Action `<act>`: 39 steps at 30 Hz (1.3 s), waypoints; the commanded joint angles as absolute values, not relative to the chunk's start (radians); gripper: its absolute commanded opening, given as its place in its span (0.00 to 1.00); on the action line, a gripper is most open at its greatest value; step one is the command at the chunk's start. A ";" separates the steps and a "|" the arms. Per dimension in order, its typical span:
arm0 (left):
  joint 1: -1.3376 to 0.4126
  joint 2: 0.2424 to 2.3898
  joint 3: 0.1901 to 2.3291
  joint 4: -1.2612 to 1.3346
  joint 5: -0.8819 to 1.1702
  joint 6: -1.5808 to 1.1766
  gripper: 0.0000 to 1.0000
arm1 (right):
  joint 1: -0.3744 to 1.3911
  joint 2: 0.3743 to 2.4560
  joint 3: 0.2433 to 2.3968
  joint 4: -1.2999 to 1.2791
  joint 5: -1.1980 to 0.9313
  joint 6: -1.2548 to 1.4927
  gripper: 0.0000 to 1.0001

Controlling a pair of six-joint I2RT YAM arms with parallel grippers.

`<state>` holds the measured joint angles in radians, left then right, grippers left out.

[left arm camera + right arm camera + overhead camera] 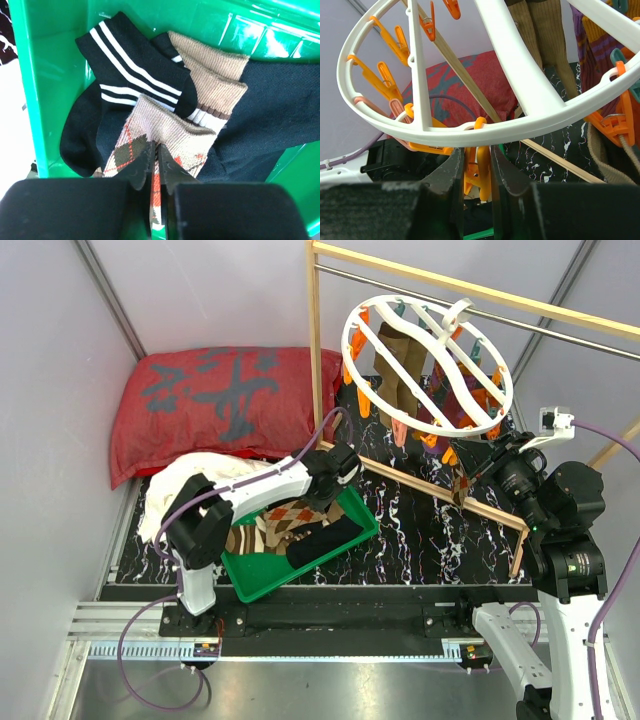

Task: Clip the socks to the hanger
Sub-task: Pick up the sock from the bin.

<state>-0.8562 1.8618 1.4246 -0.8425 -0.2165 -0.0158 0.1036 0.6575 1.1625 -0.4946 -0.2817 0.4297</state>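
An argyle sock (pixel 165 130) lies in the green tray (pixel 45 75) among other socks; it also shows in the top view (pixel 290 515). My left gripper (pixel 155 152) is shut on its tan cuff, low in the tray (pixel 262 575). The round white hanger (pixel 349 340) hangs from the metal rail with orange clips around its rim. My right gripper (pixel 477 167) is just under the hanger's rim (pixel 520 127), its fingers closed on either side of an orange clip (pixel 481 172). In the top view it sits below the hanger's lower right (pixel 478 465).
Black socks with white stripes (pixel 125 70), striped tan socks (pixel 215 85) and dark cloth (pixel 280 110) share the tray. Brown socks (pixel 400 370) and purple-orange socks (pixel 470 390) hang from the hanger. A wooden frame (pixel 314 340) holds the rail. A red cushion (pixel 220 400) and white cloth (pixel 190 475) lie at the back left.
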 commanded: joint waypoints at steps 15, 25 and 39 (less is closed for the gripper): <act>-0.857 1.379 1.565 -1.023 -0.407 -0.060 0.00 | 0.100 0.658 1.173 -0.512 -0.302 0.413 0.06; -0.920 1.121 1.476 -0.576 -0.079 -0.147 0.00 | 0.100 0.675 1.210 -0.511 -0.322 0.436 0.05; -1.089 1.271 1.229 0.230 0.034 -0.345 0.00 | 0.101 0.680 1.229 -0.459 -0.400 0.538 0.04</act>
